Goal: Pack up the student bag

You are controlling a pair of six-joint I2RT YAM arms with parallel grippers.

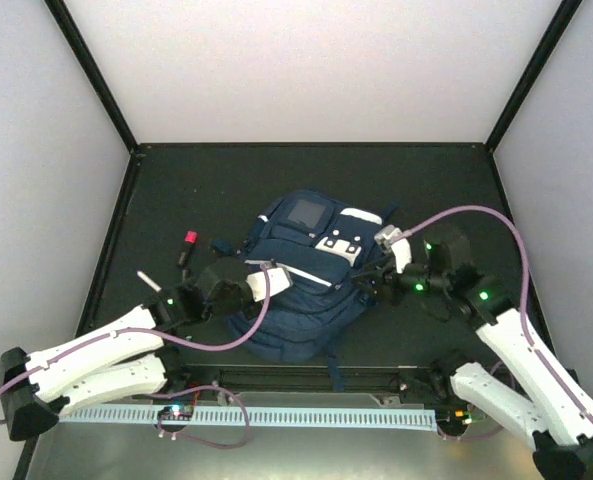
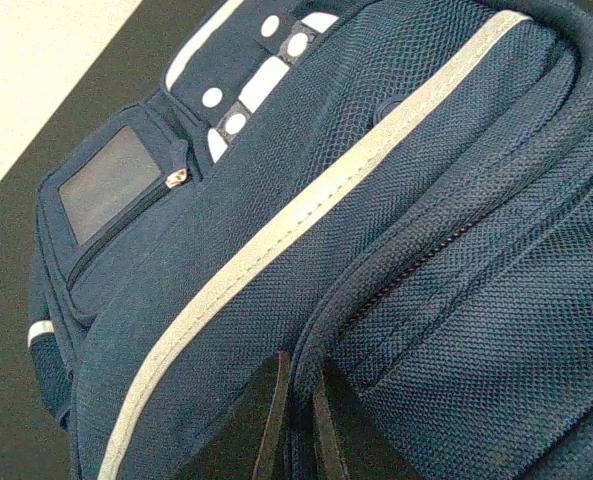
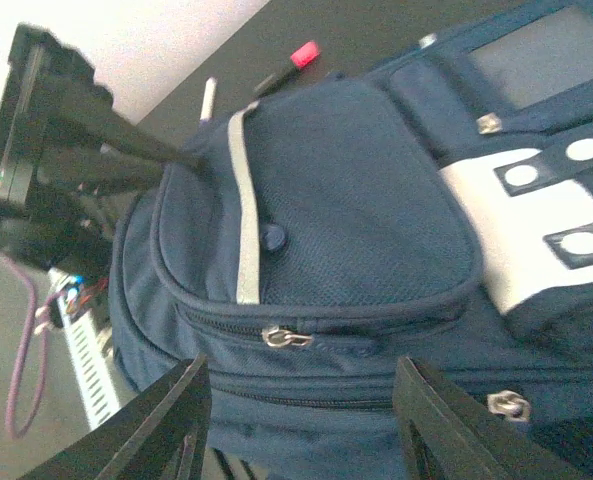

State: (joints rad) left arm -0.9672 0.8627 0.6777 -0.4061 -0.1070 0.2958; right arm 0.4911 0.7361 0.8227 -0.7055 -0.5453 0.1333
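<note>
Student bag (image 1: 296,300) zipped, marker (image 1: 186,245) and pen (image 1: 148,281) outside on table (image 1: 176,180); left gripper (image 2: 303,375) jaws pressed together at zip, right gripper (image 3: 304,375) jaws spread

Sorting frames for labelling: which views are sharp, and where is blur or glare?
Top external: even light, student bag sharp. Left wrist: fabric weave crisp, white wall corner blown out. Right wrist: soft throughout, red-capped marker beyond blurred.

The top view looks down on the counter (image 1: 176,190) from above its six o'clock edge, facing twelve. Both wrist views crowd the student bag (image 1: 306,265), shared by all, from nine and three o'clock.
</note>
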